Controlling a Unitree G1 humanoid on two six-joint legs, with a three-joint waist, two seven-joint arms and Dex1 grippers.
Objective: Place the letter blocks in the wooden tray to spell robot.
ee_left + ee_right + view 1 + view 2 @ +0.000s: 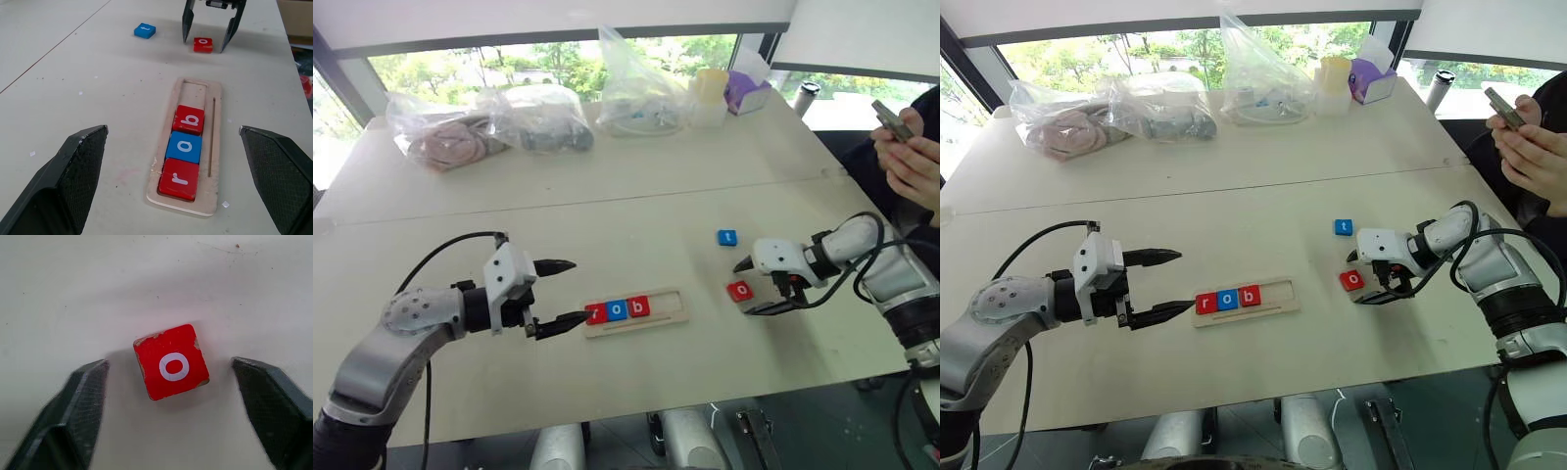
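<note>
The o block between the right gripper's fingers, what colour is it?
Red with a white o, clearest in the right wrist view.

Pale tabletop [607,206] with a seam, windows [509,59] behind showing daylit greenery, possibly trees

**Open slot, bare table between tray and loose blocks**

The wooden tray [636,313] holds r, o and b at its left end; its right end lies free. Bare table [607,225] separates it from the red o block [740,291], flanked by the right hand [751,287], fingers apart. The left hand [570,291] crowds the tray's left end.
</note>
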